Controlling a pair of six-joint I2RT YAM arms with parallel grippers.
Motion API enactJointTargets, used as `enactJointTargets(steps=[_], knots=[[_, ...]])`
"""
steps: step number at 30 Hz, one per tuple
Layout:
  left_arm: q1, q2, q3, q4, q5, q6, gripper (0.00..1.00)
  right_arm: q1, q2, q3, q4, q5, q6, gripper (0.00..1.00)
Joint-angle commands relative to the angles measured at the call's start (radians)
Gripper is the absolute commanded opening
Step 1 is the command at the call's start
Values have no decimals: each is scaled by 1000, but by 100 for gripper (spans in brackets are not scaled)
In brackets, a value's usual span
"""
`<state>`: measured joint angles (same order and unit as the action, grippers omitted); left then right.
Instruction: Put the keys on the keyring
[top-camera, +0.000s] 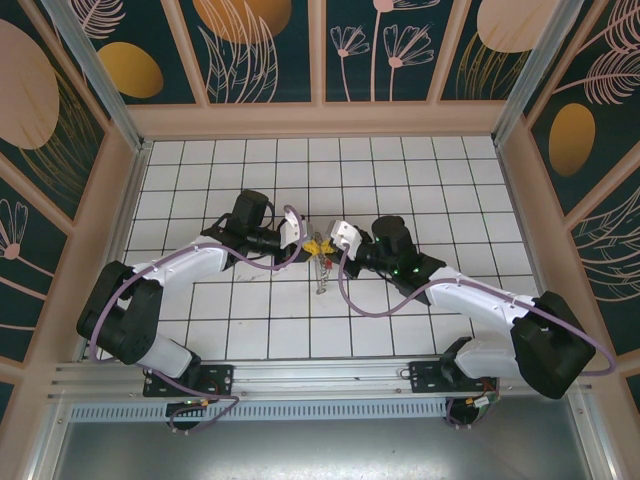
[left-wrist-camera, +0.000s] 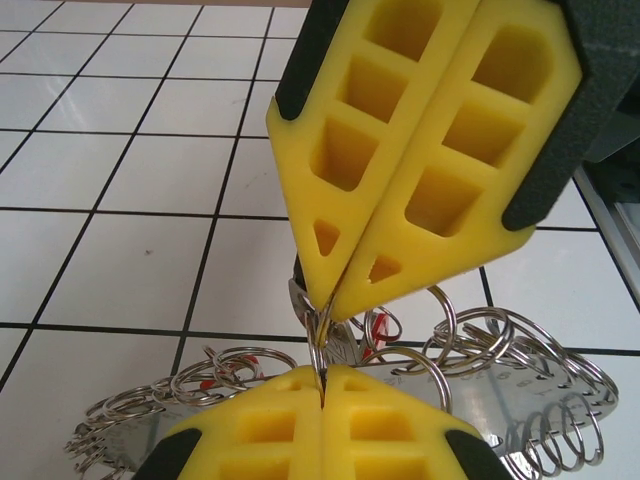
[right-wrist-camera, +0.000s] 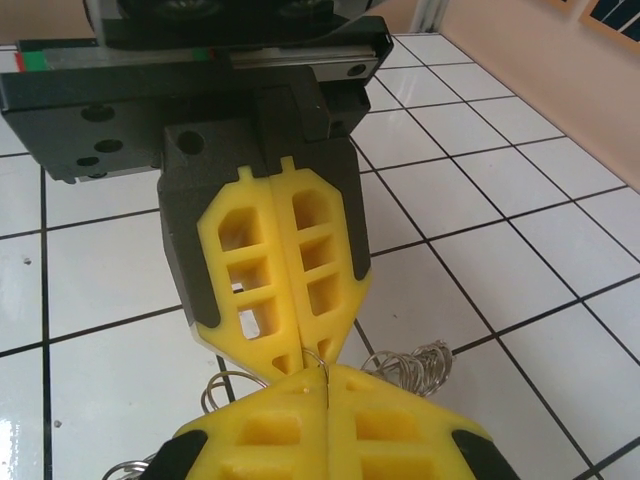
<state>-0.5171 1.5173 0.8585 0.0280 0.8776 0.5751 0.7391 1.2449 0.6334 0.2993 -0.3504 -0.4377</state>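
Note:
Both grippers meet tip to tip over the middle of the tiled floor. My left gripper (top-camera: 311, 243) (left-wrist-camera: 322, 378) is shut on a thin wire ring at the rim of the keyring (top-camera: 321, 274) (left-wrist-camera: 480, 400). My right gripper (top-camera: 327, 245) (right-wrist-camera: 325, 378) is shut on the same small ring from the opposite side. In the left wrist view the right gripper's fingers (left-wrist-camera: 400, 150) come down from above. The keyring is lifted, with its silvery body and many small rings (right-wrist-camera: 412, 362) hanging below the fingertips. Red key heads (left-wrist-camera: 379, 328) peek through the rings, mostly hidden.
White tiles with black grout (top-camera: 400, 190) surround the grippers on all sides. Wooden walls (top-camera: 320, 120) fence the floor at the back and sides. A metal rail (top-camera: 320, 375) runs along the near edge by the arm bases.

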Motion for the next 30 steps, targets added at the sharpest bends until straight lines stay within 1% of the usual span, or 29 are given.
enactJointTargets(steps=[1,13,16,21,26,30], knots=[[-1,-12,-3,34,45,9,0,-1,-1,26,40,81,30,0],[-1,-8,-20,68,41,1,0,-6,-2,15,3,162,93,0],[-1,-3,-39,107,33,-22,0,-9,-1,21,-4,181,120,0],[-1,6,-103,240,-19,-95,0,-8,-3,24,32,165,134,0],[-1,7,-195,444,-46,-212,0,3,8,28,50,169,121,0],[-1,14,-231,503,-60,-245,0,6,18,40,39,194,110,0]])
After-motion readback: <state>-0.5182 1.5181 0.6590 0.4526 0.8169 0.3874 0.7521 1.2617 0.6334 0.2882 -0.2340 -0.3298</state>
